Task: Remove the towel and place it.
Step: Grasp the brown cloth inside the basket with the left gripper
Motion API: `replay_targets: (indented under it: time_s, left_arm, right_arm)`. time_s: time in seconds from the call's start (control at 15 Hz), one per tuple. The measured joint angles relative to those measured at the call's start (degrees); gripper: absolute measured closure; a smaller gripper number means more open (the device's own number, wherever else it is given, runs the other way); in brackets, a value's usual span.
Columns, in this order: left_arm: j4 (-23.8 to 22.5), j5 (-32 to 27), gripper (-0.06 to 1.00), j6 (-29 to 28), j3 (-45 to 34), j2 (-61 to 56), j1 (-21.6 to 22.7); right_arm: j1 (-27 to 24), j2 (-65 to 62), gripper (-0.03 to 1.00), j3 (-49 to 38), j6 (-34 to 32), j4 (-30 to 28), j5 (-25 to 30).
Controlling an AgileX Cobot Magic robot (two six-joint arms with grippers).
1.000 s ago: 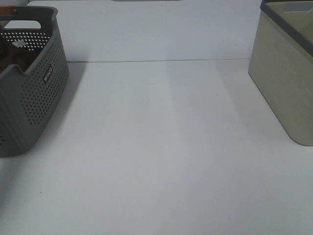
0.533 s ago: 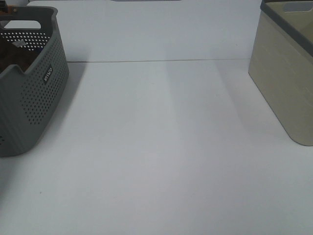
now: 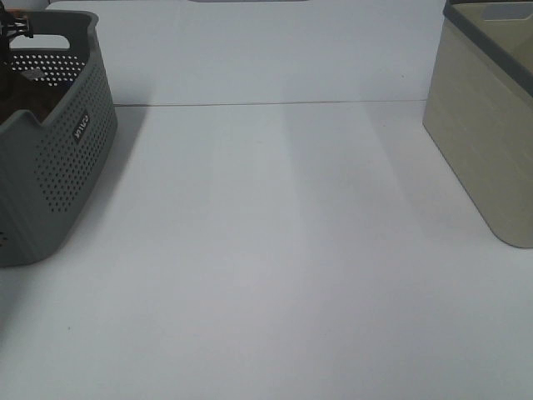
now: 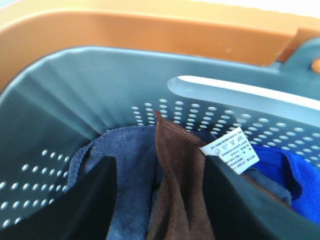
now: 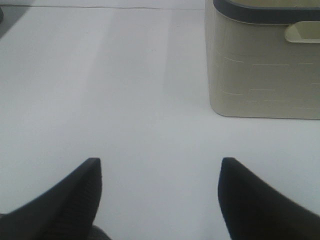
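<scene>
Towel: sits bunched in the grey basket between a dark blue cloth and a bright blue cloth, ridge upright by its white label. Looks soft, light, limp, likely to drag neighbours; calls for a pinch on that ridge, straddled by the spread left gripper. Shows the right gripper spread over the tabletop near the beige bin, contents unseen.

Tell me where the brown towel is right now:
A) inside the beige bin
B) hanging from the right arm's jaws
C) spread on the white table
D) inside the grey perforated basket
D: the left wrist view shows the brown towel lying in the grey basket among blue cloths, with the open left jaws on either side of it.
</scene>
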State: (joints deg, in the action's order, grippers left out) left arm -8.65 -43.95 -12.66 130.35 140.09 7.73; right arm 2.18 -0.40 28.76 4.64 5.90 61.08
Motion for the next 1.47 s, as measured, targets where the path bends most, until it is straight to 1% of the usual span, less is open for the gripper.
replay_targets:
  time_s: [0.13,0.27,0.53,0.73,0.8,0.93,1.0,1.07,1.13,1.2,1.47]
  left_arm:
    - [0.11,1.95,0.43,0.0,0.11,0.97,0.0]
    - [0.11,2.81,0.46,0.0,0.11,1.72,0.0]
    - [0.11,3.84,0.55,0.0,0.17,2.52,0.0]
    - [0.11,4.81,0.68,1.49,0.17,2.52,0.0]
    - [0.11,4.93,0.7,2.23,0.17,2.52,0.0]
    - [0.06,5.1,0.72,2.75,0.23,3.15,0.0]
    - [0.0,5.1,0.75,2.81,0.23,4.3,0.0]
    - [-0.17,5.04,0.81,2.81,0.23,4.53,0.0]
    - [-0.46,5.04,0.9,3.09,0.23,4.64,0.0]
    - [-0.86,5.04,0.94,3.72,0.23,4.64,0.0]
    - [-1.32,4.87,0.94,4.3,0.34,3.44,0.0]
  right_arm:
    - [0.0,0.0,0.33,0.0,0.0,0.0,0.0]
    - [0.0,0.0,0.33,0.0,0.0,0.0,0.0]
    - [0.0,0.0,0.33,0.0,0.0,0.0,0.0]
    - [0.0,0.0,0.33,0.0,0.0,0.0,0.0]
    - [0.0,0.0,0.33,0.0,0.0,0.0,0.0]
    - [0.0,0.0,0.33,0.0,0.0,0.0,0.0]
    - [0.0,0.0,0.33,0.0,0.0,0.0,0.0]
    - [0.0,0.0,0.33,0.0,0.0,0.0,0.0]
    - [0.0,0.0,0.33,0.0,0.0,0.0,0.0]
    - [0.0,0.0,0.33,0.0,0.0,0.0,0.0]
    - [0.0,0.0,0.33,0.0,0.0,0.0,0.0]
